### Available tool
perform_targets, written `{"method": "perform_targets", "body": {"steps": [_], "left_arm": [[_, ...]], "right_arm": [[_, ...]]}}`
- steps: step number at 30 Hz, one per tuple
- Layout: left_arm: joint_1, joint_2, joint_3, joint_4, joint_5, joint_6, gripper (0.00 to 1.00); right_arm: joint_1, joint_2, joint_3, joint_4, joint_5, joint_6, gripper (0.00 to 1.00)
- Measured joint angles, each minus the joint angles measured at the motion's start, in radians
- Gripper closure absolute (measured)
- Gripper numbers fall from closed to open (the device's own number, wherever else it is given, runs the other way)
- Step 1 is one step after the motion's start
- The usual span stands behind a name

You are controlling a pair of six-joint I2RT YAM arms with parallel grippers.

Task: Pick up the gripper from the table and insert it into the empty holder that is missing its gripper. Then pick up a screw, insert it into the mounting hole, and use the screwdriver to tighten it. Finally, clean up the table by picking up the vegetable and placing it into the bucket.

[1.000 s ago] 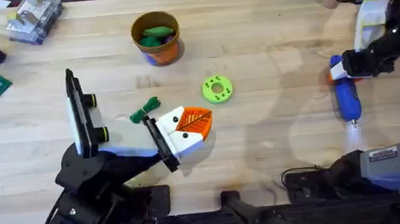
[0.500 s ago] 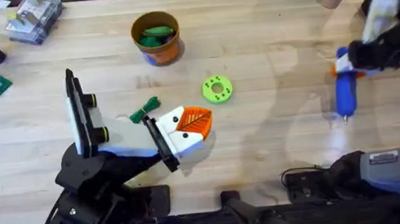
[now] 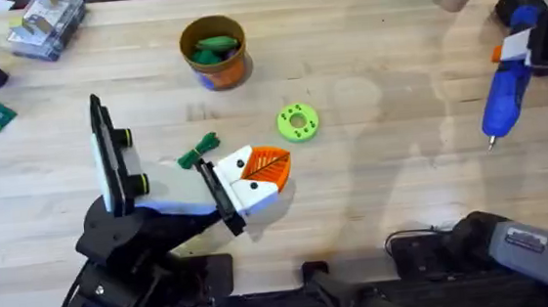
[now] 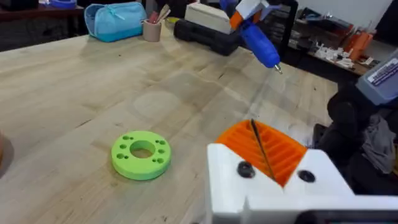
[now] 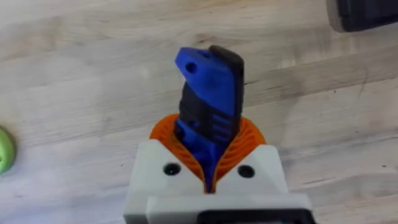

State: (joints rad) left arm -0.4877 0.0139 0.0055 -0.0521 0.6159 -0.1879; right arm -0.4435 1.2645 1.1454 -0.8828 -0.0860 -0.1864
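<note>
The right gripper (image 5: 208, 177) clenched the screwdriver (image 3: 503, 101), lifted at the far right with its tip angled down. To drive well, that tip should line up squarely over the holder (image 3: 243, 190) near the left centre (the left gripper is shut).

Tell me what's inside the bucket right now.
The bucket holds dark-green pieces, lying below the rim. Whatever lies beneath them is covered. Another green vegetable lies on the table beside the holder.
</note>
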Motion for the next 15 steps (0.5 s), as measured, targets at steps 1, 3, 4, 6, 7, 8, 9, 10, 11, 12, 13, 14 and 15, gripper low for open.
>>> {"method": "perform_targets", "body": {"steps": [1, 3, 4, 6, 7, 8, 9, 10, 11, 12, 13, 14, 15], "left_arm": [[0.000, 0.000, 0.000, 0.000, 0.000, 0.000, 0.986], [0.000, 0.000, 0.000, 0.000, 0.000, 0.000, 0.986], [0.000, 0.000, 0.000, 0.000, 0.000, 0.000, 0.986], [0.000, 0.000, 0.000, 0.000, 0.000, 0.000, 0.986], [0.000, 0.000, 0.000, 0.000, 0.000, 0.000, 0.986], [0.000, 0.000, 0.000, 0.000, 0.000, 0.000, 0.986], [0.000, 0.000, 0.000, 0.000, 0.000, 0.000, 0.986], [0.000, 0.000, 0.000, 0.000, 0.000, 0.000, 0.986], [0.000, 0.000, 0.000, 0.000, 0.000, 0.000, 0.986], [0.000, 0.000, 0.000, 0.000, 0.000, 0.000, 0.986], [0.000, 0.000, 0.000, 0.000, 0.000, 0.000, 0.986], [0.000, 0.000, 0.000, 0.000, 0.000, 0.000, 0.986], [0.000, 0.000, 0.000, 0.000, 0.000, 0.000, 0.986]], "right_arm": [[0.000, -0.017, 0.000, 0.002, -0.013, 0.000, 0.975], [0.001, -0.051, 0.000, 0.007, -0.030, -0.001, 0.975], [0.002, -0.073, 0.000, 0.014, -0.037, -0.001, 0.975], [0.004, -0.117, 0.000, 0.037, -0.046, -0.002, 0.975], [0.004, -0.141, 0.000, 0.051, -0.049, -0.003, 0.975], [0.004, -0.167, 0.000, 0.066, -0.051, -0.004, 0.975], [0.005, -0.194, 0.000, 0.084, -0.053, -0.004, 0.975], [0.005, -0.220, 0.000, 0.104, -0.056, -0.004, 0.975], [0.005, -0.245, 0.000, 0.124, -0.063, -0.004, 0.975], [0.005, -0.272, -0.003, 0.149, -0.071, -0.004, 0.975], [0.005, -0.303, -0.015, 0.188, -0.085, -0.004, 0.975], [0.005, -0.331, -0.028, 0.215, -0.100, -0.004, 0.975], [0.005, -0.360, -0.047, 0.243, -0.117, -0.004, 0.975]]}}
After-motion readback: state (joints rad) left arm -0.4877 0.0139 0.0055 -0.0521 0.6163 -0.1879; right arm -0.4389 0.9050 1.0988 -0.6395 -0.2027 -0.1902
